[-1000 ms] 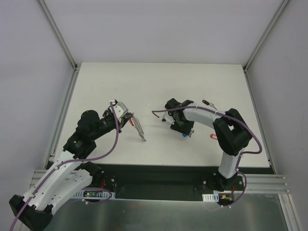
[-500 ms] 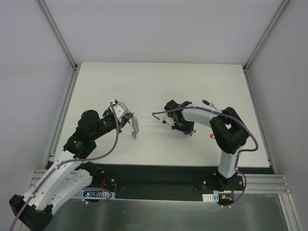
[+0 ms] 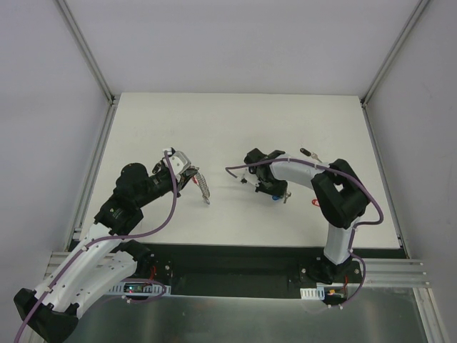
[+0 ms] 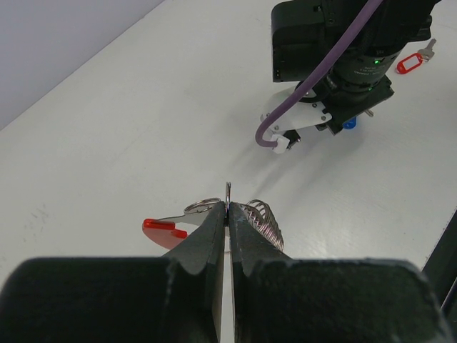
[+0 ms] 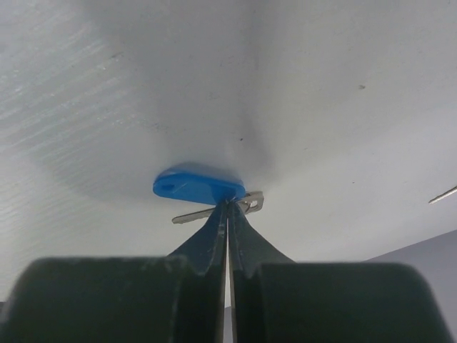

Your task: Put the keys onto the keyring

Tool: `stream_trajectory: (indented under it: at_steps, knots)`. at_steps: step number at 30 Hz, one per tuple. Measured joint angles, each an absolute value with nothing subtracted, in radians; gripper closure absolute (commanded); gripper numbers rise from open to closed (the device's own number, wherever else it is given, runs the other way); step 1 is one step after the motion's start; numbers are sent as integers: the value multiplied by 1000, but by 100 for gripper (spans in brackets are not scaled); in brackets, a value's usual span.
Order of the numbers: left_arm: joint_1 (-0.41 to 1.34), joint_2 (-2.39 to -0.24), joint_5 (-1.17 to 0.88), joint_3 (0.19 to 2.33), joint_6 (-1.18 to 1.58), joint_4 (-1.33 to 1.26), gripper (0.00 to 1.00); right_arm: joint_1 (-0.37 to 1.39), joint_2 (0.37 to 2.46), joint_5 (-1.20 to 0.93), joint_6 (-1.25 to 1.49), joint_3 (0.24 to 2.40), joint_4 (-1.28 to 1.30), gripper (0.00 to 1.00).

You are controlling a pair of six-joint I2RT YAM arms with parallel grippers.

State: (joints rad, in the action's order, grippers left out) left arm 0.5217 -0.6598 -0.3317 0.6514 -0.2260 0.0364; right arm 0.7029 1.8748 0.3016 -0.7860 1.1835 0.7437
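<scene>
Two pincers, both clamped, over white desk (image 3: 214, 128): left pincer (image 4: 228, 214) nipping thin silver ring of curved red plastic keyring (image 4: 166, 229), left of centre; right pincer (image 5: 228, 211) pinching silver key with blue plastic head (image 5: 198, 184), right of centre. Small red-tagged key (image 3: 315, 203) farther right.

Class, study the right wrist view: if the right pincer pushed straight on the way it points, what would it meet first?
The blue-headed key, right at its tips; the right pincer seems shut on it. Just beyond lies the table.
</scene>
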Motion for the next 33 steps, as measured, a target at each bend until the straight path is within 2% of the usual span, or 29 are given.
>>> stream_trajectory:
  at_steps: [11, 23, 33]
  knots:
    - [522, -660, -332, 651, -226, 36, 100, 703, 1720, 41, -728, 1206, 702, 99]
    - [522, -660, -332, 651, -226, 37, 100, 696, 1679, -351, -615, 1061, 376, 99]
    - [522, -660, -332, 651, -226, 36, 100, 694, 1681, -495, -528, 1030, 126, 99]
